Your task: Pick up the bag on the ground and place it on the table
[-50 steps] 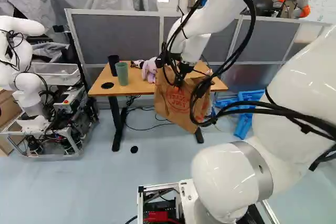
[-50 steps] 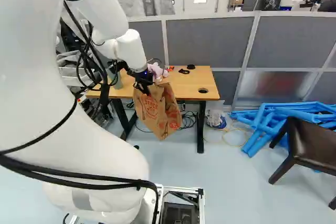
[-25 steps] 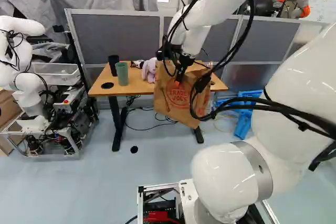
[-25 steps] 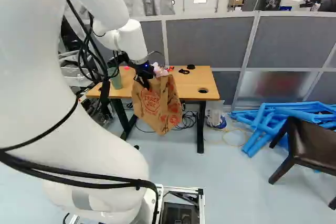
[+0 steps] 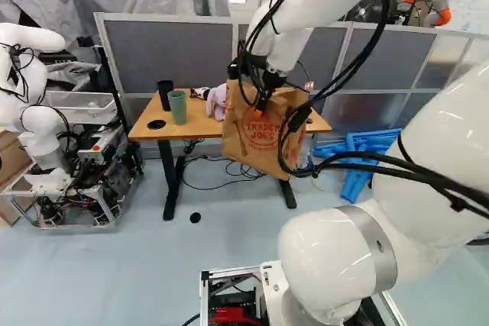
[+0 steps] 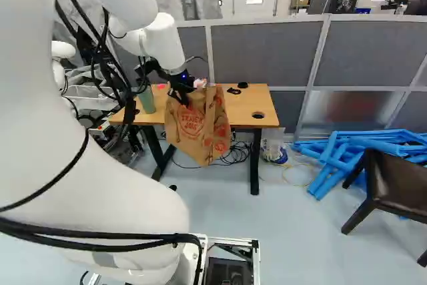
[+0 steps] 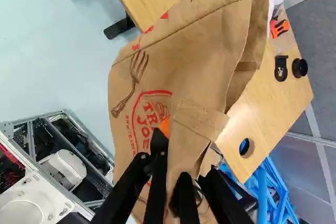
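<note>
My gripper (image 5: 261,106) is at the front edge of the wooden table (image 5: 200,125), shut on the upper edge of the brown paper bag (image 5: 260,143). In the right base view the bag (image 6: 192,128) hangs upright in front of the tabletop (image 6: 250,103), its bottom lower than the top and off the floor. Seen from the wrist, the gripper (image 7: 172,163) pinches a folded strip of the bag (image 7: 194,51) between its fingers, an orange pad (image 7: 165,127) showing against the paper. The bag hides part of the table.
A green cup (image 5: 177,107), a black cup (image 5: 165,95) and a pink plush toy (image 5: 217,102) stand on the table. Another robot (image 5: 34,112) is at the left. Grey partitions (image 6: 267,55) run behind. Blue tubes (image 6: 347,151) and a dark chair (image 6: 400,181) are at the right.
The gripper and the bag held in it have risen a little and shifted slightly leftward in the right base view. The bag has swung, its printed face turning more toward the base.
</note>
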